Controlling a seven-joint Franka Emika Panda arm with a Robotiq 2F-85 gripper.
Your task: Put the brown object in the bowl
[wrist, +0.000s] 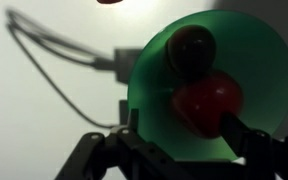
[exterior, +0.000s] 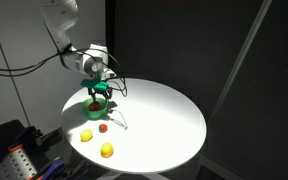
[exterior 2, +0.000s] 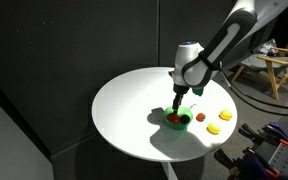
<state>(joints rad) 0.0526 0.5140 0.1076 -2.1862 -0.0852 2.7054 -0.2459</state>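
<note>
The bright green bowl (wrist: pixel 154 90) fills the right half of the wrist view and stands near the table's edge in both exterior views (exterior: pixel 90 105) (exterior 2: pixel 183 122). The brown object (wrist: pixel 194 50), a dark roundish lump, lies inside the bowl at its far side. A larger red lump (wrist: pixel 209 100) lies in the bowl beside it. My gripper (wrist: pixel 184 132) hangs right over the bowl (exterior: pixel 101 93) (exterior 2: pixel 175 108). Its two dark fingers are spread apart and hold nothing. The right fingertip is close to the red lump.
A small red piece (exterior: pixel 102 127) (exterior 2: pixel 200 117) and two yellow-orange balls (exterior: pixel 86 136) (exterior: pixel 106 150) lie on the round white table (exterior: pixel 164 115) beside the bowl. The table's edge is close to them. A dark curtain hangs behind.
</note>
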